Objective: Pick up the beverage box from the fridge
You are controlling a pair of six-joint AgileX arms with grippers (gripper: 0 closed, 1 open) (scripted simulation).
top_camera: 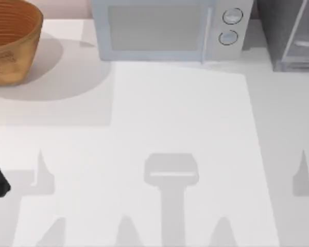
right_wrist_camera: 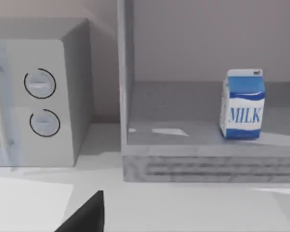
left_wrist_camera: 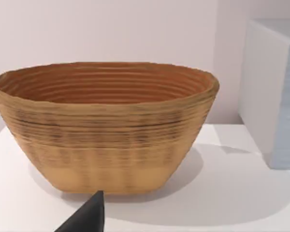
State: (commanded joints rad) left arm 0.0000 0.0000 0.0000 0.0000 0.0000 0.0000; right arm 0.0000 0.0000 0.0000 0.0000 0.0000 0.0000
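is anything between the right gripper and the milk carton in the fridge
Nothing visible is. In the right wrist view the beverage box stands upright on the fridge shelf with open space in front of it and bare table between. The microwave stands off to one side of the fridge, out of that line.

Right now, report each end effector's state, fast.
Left end effector: cannot be told; one black finger tip shows before the woven wicker basket.
Right end effector: cannot be told; it faces the blue-and-white milk carton, holding nothing visible.
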